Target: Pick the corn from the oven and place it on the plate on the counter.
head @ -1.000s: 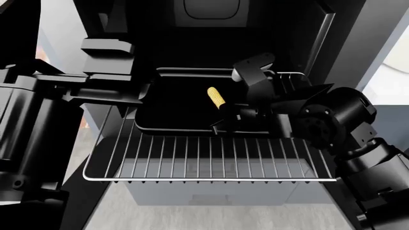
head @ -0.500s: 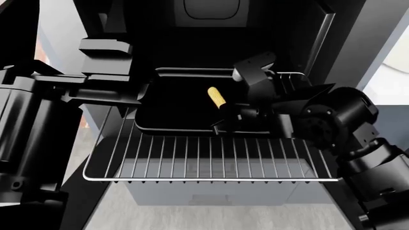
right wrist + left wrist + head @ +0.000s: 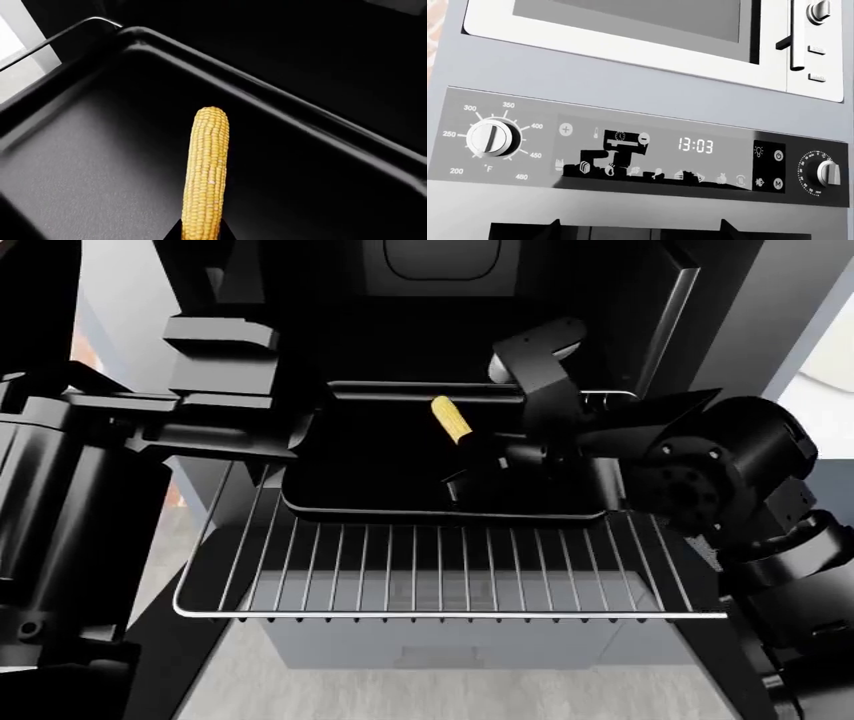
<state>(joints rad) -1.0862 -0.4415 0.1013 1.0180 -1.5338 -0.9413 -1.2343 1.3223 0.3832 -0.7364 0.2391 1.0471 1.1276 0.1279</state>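
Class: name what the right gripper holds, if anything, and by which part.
The right gripper holds the corn by one end; the rest sticks out.

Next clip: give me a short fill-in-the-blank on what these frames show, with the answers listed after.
1. The corn is colored ____.
2. The tray sits on a silver wire ____.
3. The clock display on the oven's control panel reads ____.
4. The gripper holding the corn at one end is the ____ one.

Answers: yellow; rack; 13:03; right
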